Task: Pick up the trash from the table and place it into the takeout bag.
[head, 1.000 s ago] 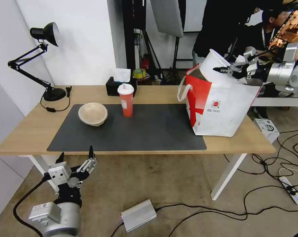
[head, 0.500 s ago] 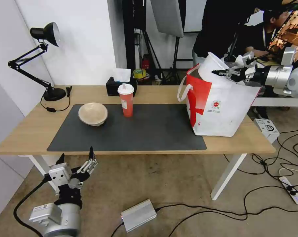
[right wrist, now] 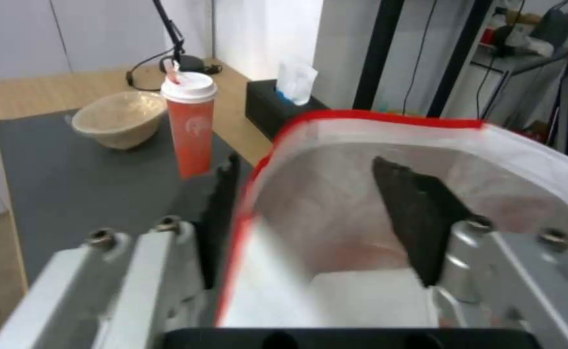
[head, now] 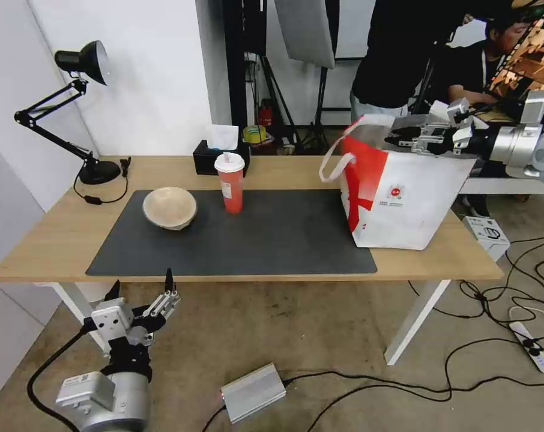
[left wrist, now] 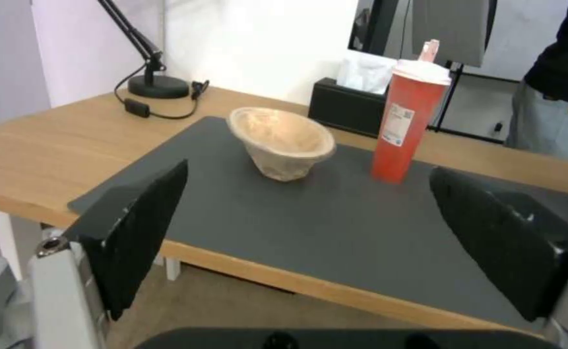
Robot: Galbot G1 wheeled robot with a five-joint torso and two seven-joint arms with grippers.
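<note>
The right gripper hangs over the mouth of the bag, fingers spread and holding nothing; in the right wrist view they straddle the bag's red-edged rim. The left gripper waits below the table edge, also spread and empty. On the grey mat stand the cup and, just beside it, the paper bowl. The cup is probably light and top-heavy, with smooth sides: best squeezed mid-body. The bowl looks thin and crushable, so pinching its rim gently seems safest.
</note>
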